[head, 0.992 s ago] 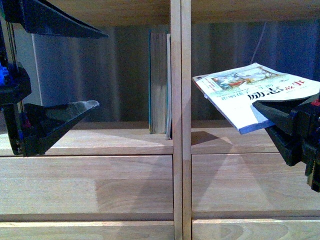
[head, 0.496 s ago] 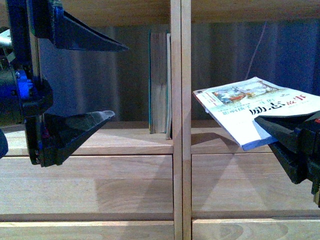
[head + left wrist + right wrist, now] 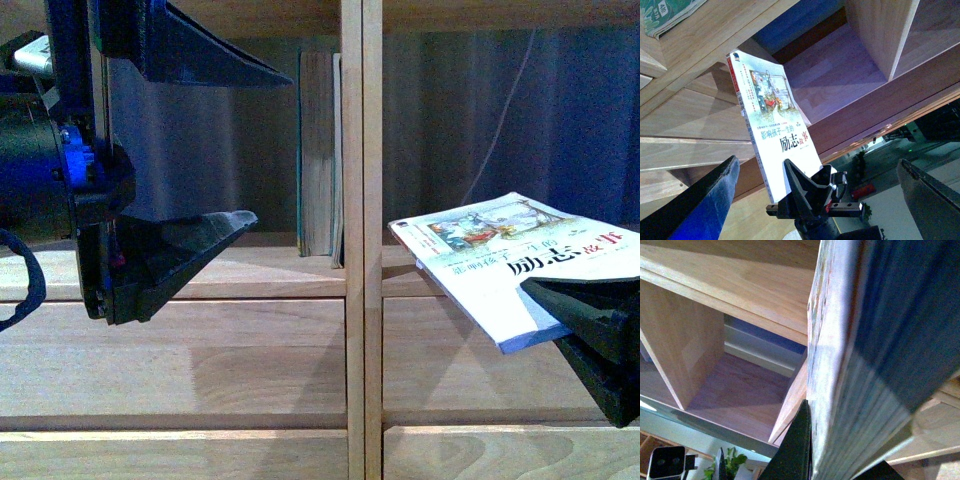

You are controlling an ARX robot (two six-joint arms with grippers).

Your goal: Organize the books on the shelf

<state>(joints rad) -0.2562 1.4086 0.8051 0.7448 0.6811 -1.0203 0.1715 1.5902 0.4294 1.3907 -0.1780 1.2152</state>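
Observation:
The white paperback (image 3: 490, 255) lies nearly flat and tilted in front of the right compartment of the light-wood shelf (image 3: 360, 300), across its floor level, with my right gripper (image 3: 565, 305) shut on its near end. The teal book (image 3: 318, 150) stands upright in the left compartment against the central divider. My left gripper (image 3: 272, 147) is open, large at the left, level with the teal book, one finger high and one low. In the left wrist view the paperback (image 3: 772, 115) shows with the right gripper (image 3: 807, 192) clamped on it. The right wrist view shows the paperback's page edge (image 3: 850, 390) between the fingers.
Plain drawer fronts (image 3: 180, 370) run below the compartments and a shelf board (image 3: 250, 15) runs above. The shelf has no back; a dark blue backdrop and a thin cable (image 3: 500, 110) show behind the right compartment.
The left gripper has moved right and nearer, toward the teal book. The right gripper has dropped lower with the paperback still in it.

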